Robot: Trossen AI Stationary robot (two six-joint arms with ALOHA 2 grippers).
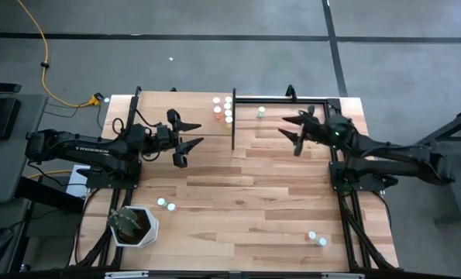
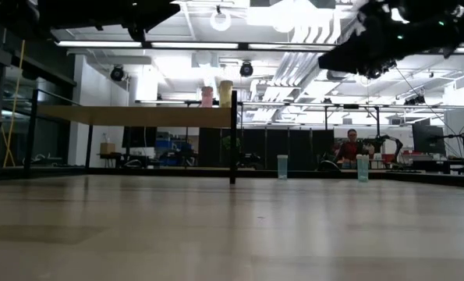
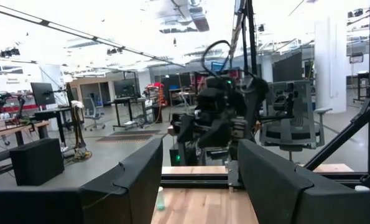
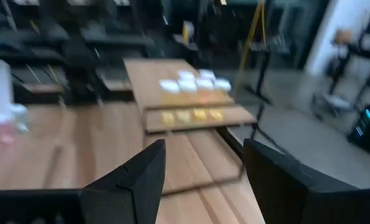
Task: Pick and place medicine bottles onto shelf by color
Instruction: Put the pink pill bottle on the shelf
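The light-wood shelf (image 1: pixel 191 105) with black posts stands at the table's far edge; in the low view (image 2: pixel 138 115) its board is raised on the posts. Several white and yellowish-orange bottles (image 1: pixel 223 110) stand at its right end and show in the right wrist view (image 4: pixel 191 85). One pale green bottle (image 1: pixel 261 112) stands just right of the shelf. Two bottles (image 1: pixel 166 204) stand near the plant pot, and two more (image 1: pixel 316 238) at the near right. My left gripper (image 1: pixel 191 133) hangs open and empty over the shelf. My right gripper (image 1: pixel 286 128) hangs open and empty to the shelf's right.
A white pot with a green plant (image 1: pixel 133 225) stands at the table's near left corner. A black frame rail (image 1: pixel 284 98) runs along the far edge right of the shelf. Bare plank tabletop (image 1: pixel 245 194) lies between the arms. A person (image 2: pixel 348 148) sits far behind the table.
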